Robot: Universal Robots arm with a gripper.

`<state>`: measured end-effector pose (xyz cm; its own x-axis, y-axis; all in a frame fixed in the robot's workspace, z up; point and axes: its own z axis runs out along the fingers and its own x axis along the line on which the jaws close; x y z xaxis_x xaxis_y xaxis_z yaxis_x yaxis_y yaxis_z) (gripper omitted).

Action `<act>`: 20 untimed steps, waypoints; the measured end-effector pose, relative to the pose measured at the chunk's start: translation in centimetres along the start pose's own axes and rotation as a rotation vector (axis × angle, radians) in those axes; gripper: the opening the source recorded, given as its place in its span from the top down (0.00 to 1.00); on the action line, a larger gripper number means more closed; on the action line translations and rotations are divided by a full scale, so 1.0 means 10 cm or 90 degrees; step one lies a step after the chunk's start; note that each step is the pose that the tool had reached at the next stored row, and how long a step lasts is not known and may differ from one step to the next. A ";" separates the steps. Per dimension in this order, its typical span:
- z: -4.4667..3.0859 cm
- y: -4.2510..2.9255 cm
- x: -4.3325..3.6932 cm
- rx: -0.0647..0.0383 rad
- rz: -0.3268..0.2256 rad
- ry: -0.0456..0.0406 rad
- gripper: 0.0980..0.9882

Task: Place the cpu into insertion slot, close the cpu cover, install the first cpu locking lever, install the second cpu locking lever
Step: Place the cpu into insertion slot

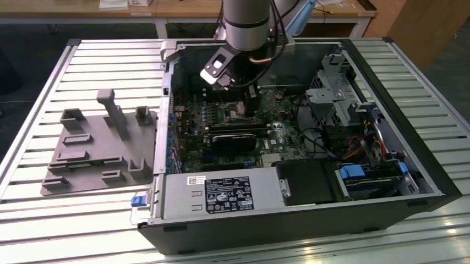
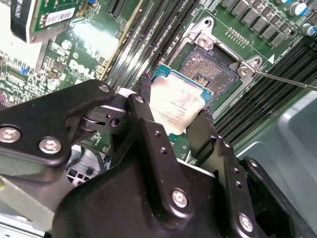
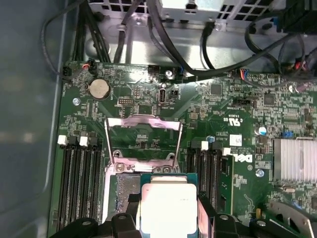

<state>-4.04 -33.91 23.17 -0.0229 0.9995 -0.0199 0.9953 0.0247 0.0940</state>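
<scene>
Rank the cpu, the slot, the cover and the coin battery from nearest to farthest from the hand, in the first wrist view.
1. cpu: gripped in the hand.
2. slot: right by the cpu, partly hidden.
3. cover: open, beyond the slot.
4. coin battery: farthest, past the cover.

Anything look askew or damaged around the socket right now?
Nothing stands out. The end effector grips the cpu with its edges roughly parallel to the open insertion slot, which looks bare. The cpu cover stands open.
</scene>
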 end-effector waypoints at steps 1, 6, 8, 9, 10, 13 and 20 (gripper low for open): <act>0.006 -0.004 0.003 0.000 0.006 -0.0006 0.51; 0.044 -0.028 0.057 0.000 0.020 -0.0019 0.51; 0.059 -0.036 0.086 0.000 0.024 -0.0023 0.51; 0.068 -0.042 0.101 -0.001 0.025 -0.0024 0.51; 0.077 -0.047 0.116 -0.001 0.027 -0.0025 0.51; 0.114 -0.063 0.146 -0.001 0.030 -0.0028 0.51; 0.202 -0.089 0.169 -0.001 0.031 -0.0029 0.51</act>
<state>-4.77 -32.28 21.04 0.0267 0.9994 -0.0197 0.9951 -0.0247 0.0961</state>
